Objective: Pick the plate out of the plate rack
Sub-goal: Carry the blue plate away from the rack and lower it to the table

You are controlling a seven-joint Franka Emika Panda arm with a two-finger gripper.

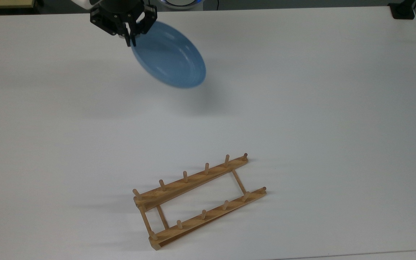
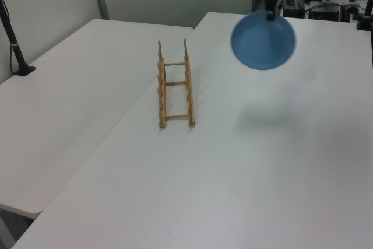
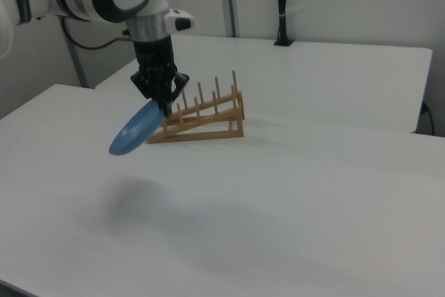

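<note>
Above table (image 1: 302,108), well apart from plate rack (image 1: 199,200), hand (image 1: 130,38) pinching plate (image 1: 172,57) rim.

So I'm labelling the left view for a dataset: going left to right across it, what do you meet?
Black pole with its base at the table's far left edge → plate rack → plate, hanging in the air from the gripper.
</note>
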